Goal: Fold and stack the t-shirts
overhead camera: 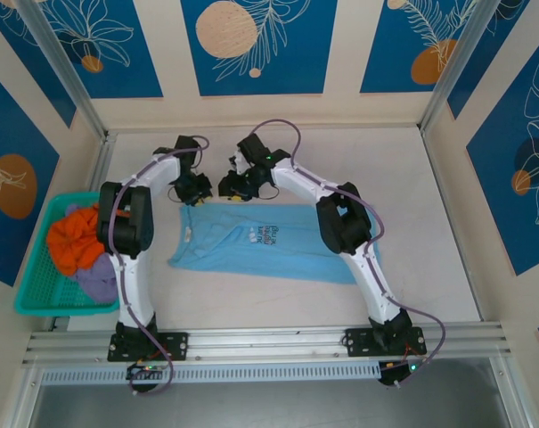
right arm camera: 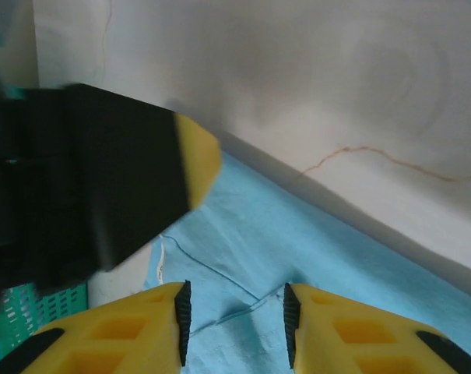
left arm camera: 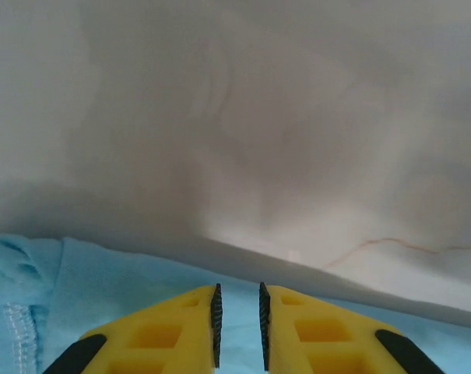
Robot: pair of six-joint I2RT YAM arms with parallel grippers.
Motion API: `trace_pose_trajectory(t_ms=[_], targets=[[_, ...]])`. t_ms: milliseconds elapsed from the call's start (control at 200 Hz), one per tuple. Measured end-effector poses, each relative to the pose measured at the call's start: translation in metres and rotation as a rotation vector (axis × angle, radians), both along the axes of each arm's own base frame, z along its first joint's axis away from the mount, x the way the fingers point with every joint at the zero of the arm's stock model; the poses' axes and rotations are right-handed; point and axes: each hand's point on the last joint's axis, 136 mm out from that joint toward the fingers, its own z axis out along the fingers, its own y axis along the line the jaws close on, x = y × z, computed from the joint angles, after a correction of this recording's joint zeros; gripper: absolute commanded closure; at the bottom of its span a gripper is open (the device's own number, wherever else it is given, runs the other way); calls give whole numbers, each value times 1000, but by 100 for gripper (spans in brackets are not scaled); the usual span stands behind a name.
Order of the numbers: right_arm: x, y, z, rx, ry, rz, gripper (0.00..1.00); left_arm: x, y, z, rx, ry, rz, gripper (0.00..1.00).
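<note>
Blue floral wall panels (overhead camera: 256, 45) framed the white table (overhead camera: 429, 223), where a sky-blue t-shirt (overhead camera: 251, 250) lay spread flat at its middle, chest lettering up. Both arms reached to the shirt's far edge. The left gripper (left arm camera: 239, 327) hung over the cloth with its jaws at a narrow slit; whether it pinched fabric could not be told. The right gripper (right arm camera: 235, 323), just beside it, stood partly open above a crease. A teal basket (overhead camera: 30, 267) at left held an orange garment (overhead camera: 77, 241).
</note>
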Motion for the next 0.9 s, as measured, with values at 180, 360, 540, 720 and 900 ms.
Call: trace_pose_trajectory(t_ms=[180, 360, 540, 720, 900], targets=[[-8, -2, -7, -33, 10, 37, 63, -5, 0, -12, -3, 31, 3, 78], [-7, -2, -19, -52, 27, 51, 63, -4, 0, -13, 1, 33, -12, 78], [-1, 3, -31, -61, 34, 56, 64, -4, 0, -12, 4, 34, -24, 76], [-1, 7, -36, -66, 41, 62, 66, -3, 0, -12, 7, 31, -37, 76], [-9, 9, -39, -83, 47, 78, 66, -2, 0, -11, 10, 31, -41, 74]])
